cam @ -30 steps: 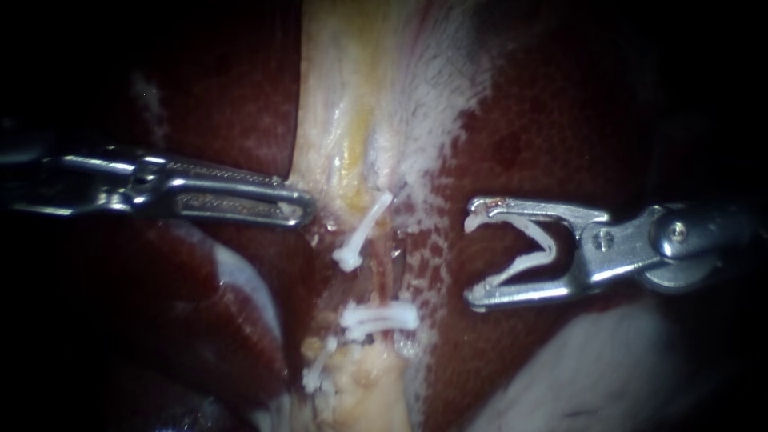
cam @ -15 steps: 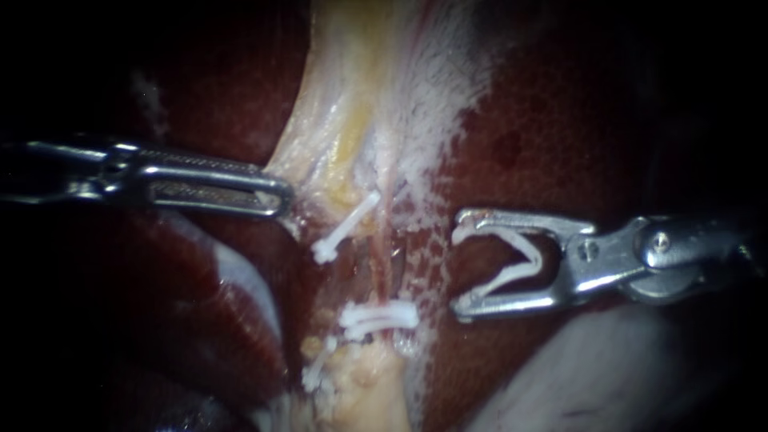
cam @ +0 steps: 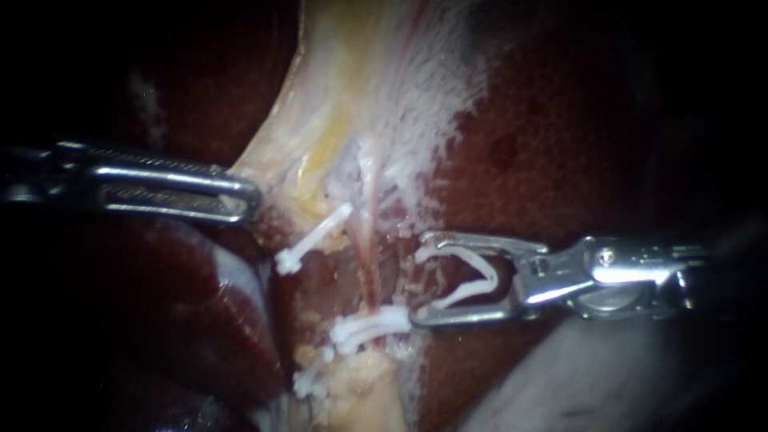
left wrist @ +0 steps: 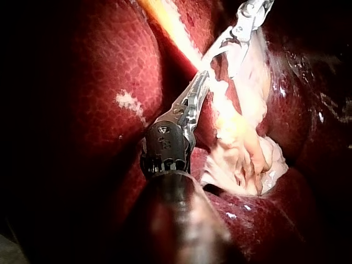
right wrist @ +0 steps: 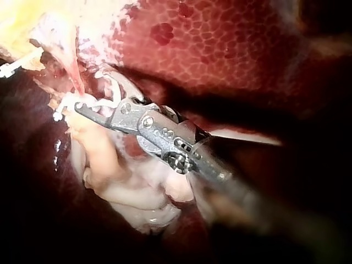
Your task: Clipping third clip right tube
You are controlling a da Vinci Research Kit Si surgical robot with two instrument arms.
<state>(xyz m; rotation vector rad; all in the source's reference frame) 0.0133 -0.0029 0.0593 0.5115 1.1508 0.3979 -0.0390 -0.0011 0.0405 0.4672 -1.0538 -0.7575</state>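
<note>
Closing in on the right tube: my right instrument (cam: 418,284) has slid in from a second ago, its jaws spread wide around the new clip (cam: 468,291) seated between them. The tips now sit just beside the right tube (cam: 370,268), the thin pink strand, and the lower tip nearly touches the paired clips (cam: 370,324) already across it. My left instrument (cam: 244,198), jaws clamped flat on the edge of the pale tissue (cam: 320,144), has drawn back toward its own side. That pull stretches the sheet, carries the slanted clip (cam: 314,238) along with it and bares the tube against the dark liver (cam: 560,160). The strand is not yet between the jaws. By my reading, a short further advance above the paired clips comes before any squeeze.
</note>
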